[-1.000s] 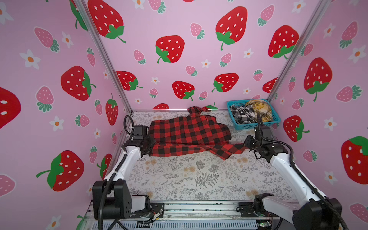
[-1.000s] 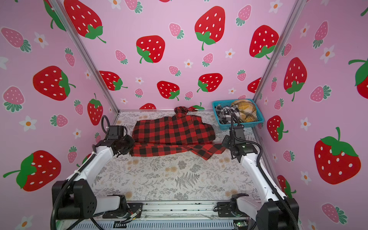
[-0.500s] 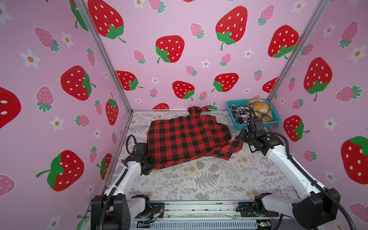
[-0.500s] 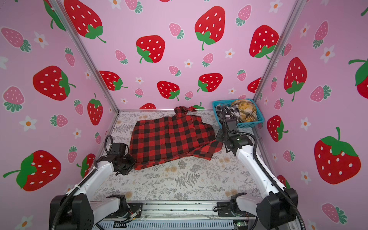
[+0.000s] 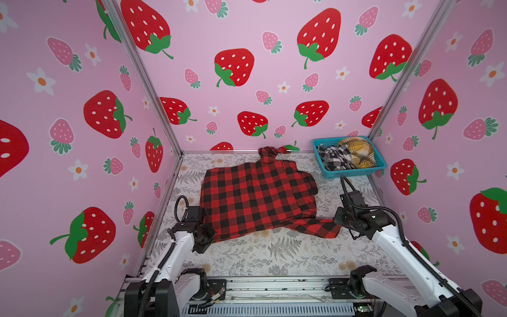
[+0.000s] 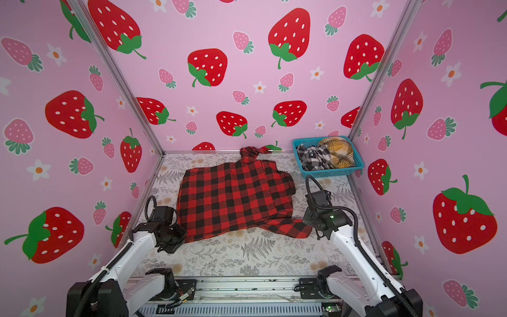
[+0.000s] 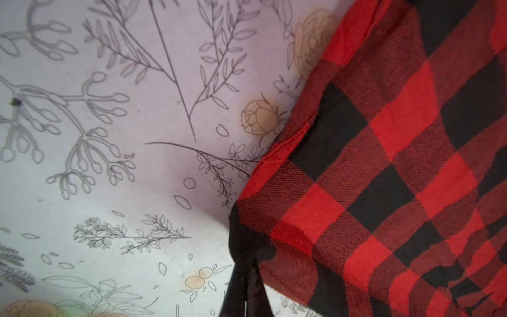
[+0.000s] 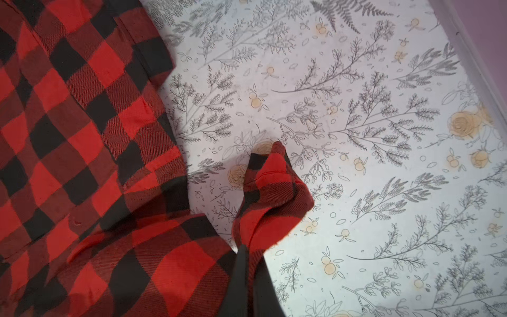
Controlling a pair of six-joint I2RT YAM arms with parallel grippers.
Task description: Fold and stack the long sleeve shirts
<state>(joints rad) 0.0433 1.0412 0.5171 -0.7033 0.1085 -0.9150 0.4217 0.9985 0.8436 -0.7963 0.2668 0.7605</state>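
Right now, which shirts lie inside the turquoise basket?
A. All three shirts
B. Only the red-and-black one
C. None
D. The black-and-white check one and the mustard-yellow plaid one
D: in both top views the turquoise basket holds the black-and-white check shirt next to the mustard-yellow plaid shirt, while the red-and-black shirt lies spread out on the table.

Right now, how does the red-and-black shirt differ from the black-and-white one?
The red-and-black shirt lies spread on the table; the black-and-white shirt sits crumpled in the turquoise basket. The red-and-black shirt is pinched on its near side by the left gripper and the right gripper, both shut on it; the black-and-white shirt is untouched. Both are check-patterned.
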